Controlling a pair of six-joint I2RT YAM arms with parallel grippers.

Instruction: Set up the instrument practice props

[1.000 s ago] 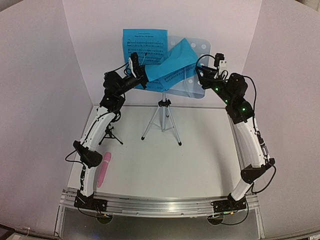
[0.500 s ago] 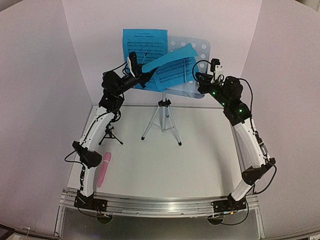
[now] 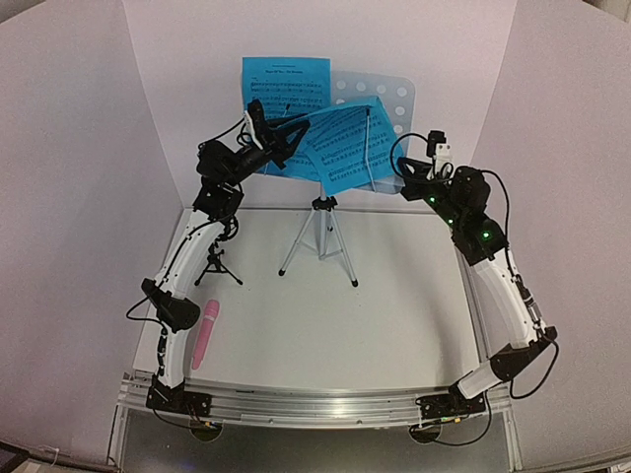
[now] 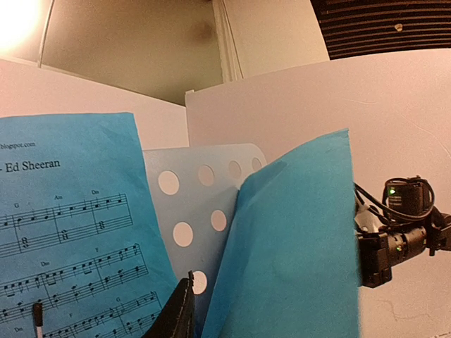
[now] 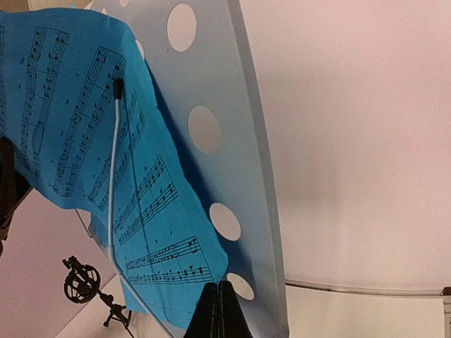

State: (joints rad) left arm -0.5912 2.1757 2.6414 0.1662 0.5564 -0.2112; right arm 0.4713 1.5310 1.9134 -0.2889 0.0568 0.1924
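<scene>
stand (image 3: 399,133): upright, two pages (image 3: 286,79) on it
mic (image 3: 205,335): lying on table (image 3: 394,315)
left jaws: cannot tell
right jaws: closed, beside stand

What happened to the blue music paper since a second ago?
The second blue page opened out: it was folded over itself, and now its lower part lies tilted on the music stand while its upper part still curls out toward the left claw, notes showing. The right claw shut and dropped lower, slightly to the right. The first page, pink microphone and black mic stand stayed put.
</scene>
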